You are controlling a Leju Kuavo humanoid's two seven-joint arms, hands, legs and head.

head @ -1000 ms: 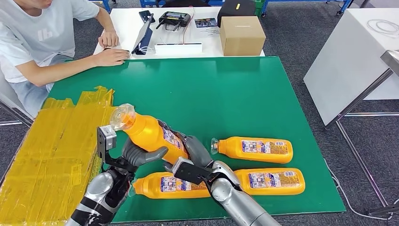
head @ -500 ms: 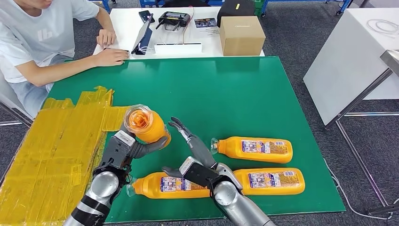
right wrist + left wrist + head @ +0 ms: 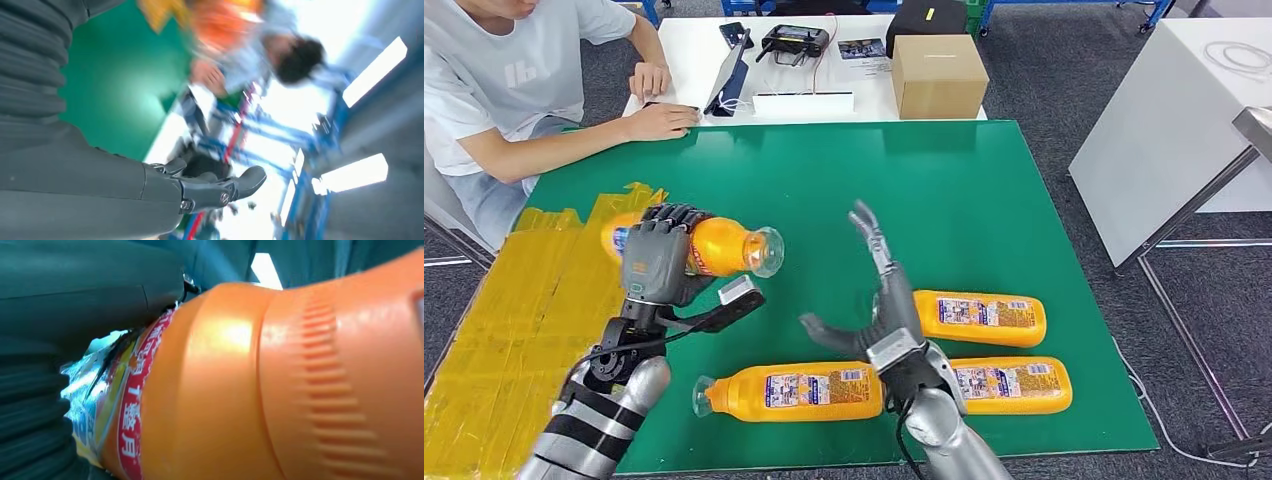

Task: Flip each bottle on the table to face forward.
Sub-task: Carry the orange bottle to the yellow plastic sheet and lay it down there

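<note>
My left hand (image 3: pixel 656 268) grips an orange bottle (image 3: pixel 724 246) and holds it sideways above the green table (image 3: pixel 844 190), its clear cap pointing right. The left wrist view shows that bottle (image 3: pixel 280 385) very close, with my fingers (image 3: pixel 75 300) around its label. Three more orange bottles lie flat near the front edge: one (image 3: pixel 792 391) at the front middle, one (image 3: pixel 980 317) to the right, one (image 3: pixel 1014 384) at the front right. My right hand (image 3: pixel 879 300) is raised over them with fingers spread and holds nothing; its thumb (image 3: pixel 220 190) shows bare in the right wrist view.
Yellow tape (image 3: pixel 514 330) covers the table's left part. A person (image 3: pixel 504 90) sits at the far left with hands resting near the table's back edge. A cardboard box (image 3: pixel 938 75) and devices lie on a white table behind. A white table (image 3: pixel 1184 110) stands at the right.
My left hand has turned the held bottle from cap-toward-me to lying sideways and carried it left. My right hand has let go, lifted, and spread its fingers.
</note>
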